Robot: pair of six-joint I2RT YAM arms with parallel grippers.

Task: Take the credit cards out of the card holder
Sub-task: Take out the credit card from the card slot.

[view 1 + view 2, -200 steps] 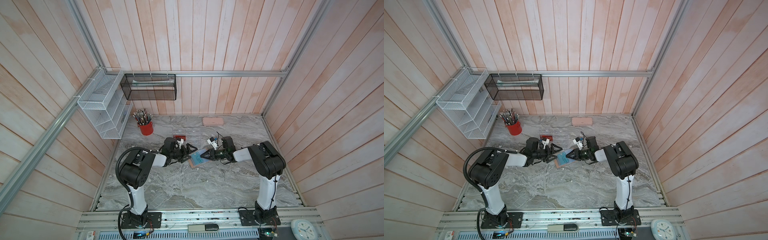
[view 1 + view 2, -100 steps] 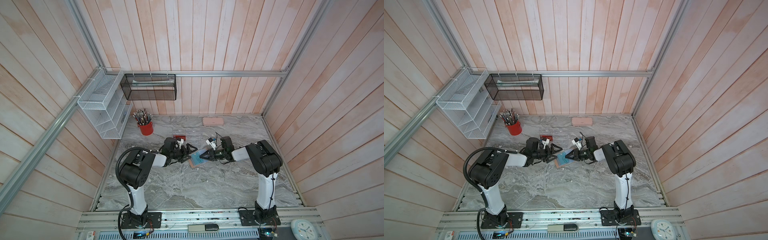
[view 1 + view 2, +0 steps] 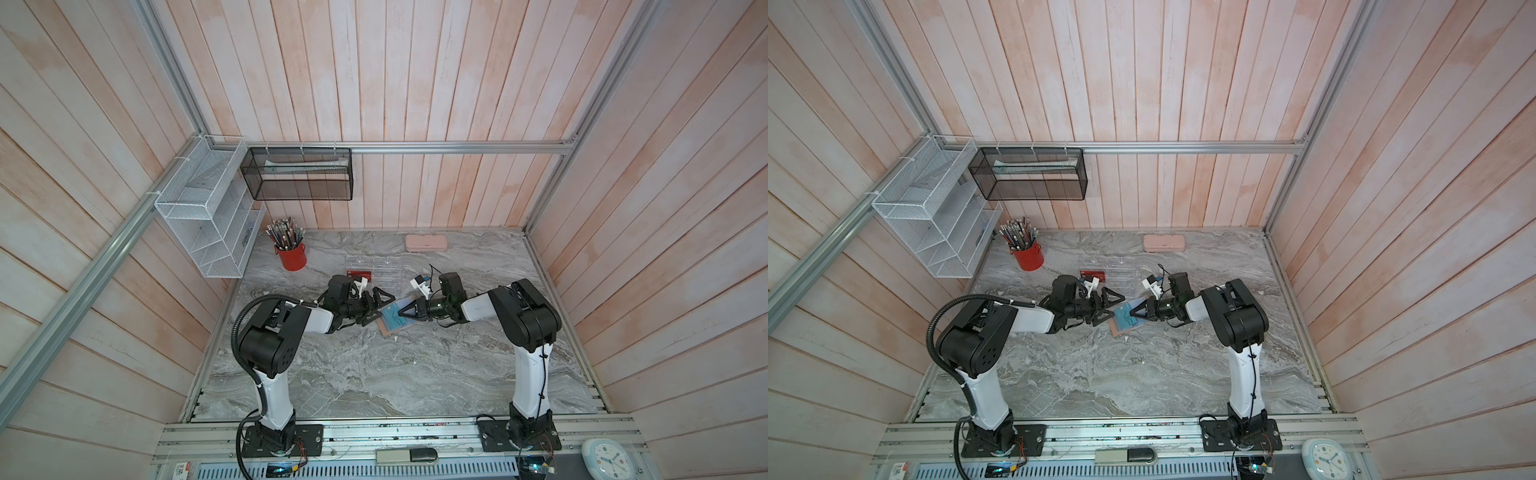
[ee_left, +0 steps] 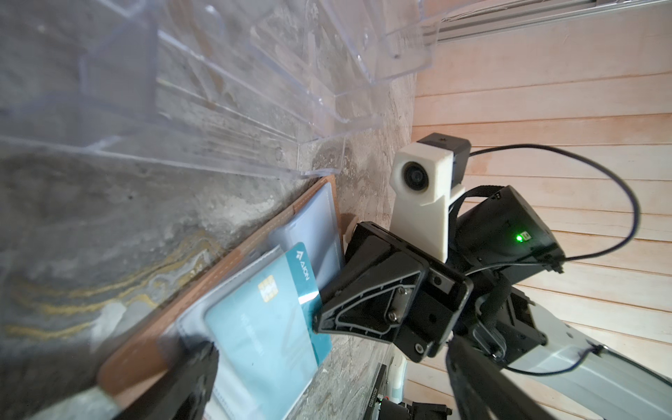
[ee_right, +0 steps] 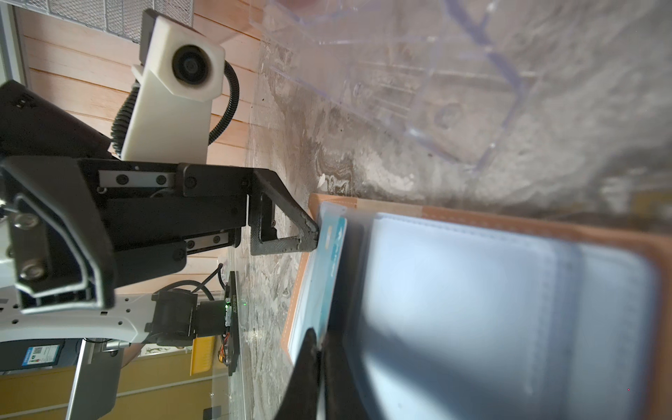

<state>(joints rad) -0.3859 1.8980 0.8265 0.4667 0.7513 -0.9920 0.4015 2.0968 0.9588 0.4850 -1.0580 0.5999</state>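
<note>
Card holder (image 5: 491, 298) blurred, edge-cropped in R wrist view; teal card (image 4: 262, 327) partly hidden inside.

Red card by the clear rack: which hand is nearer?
Left. The open left hand sits just in front of the red card; the right hand, pinching the teal card, is farther off across the card holder.

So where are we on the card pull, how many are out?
Done: red card sits at the clear rack, out of the card holder. In hand: right gripper shut on the teal card at its edge, card mostly in its sleeve; left gripper open at the holder's edge. Left: pull the teal card; black card not visible.
</note>
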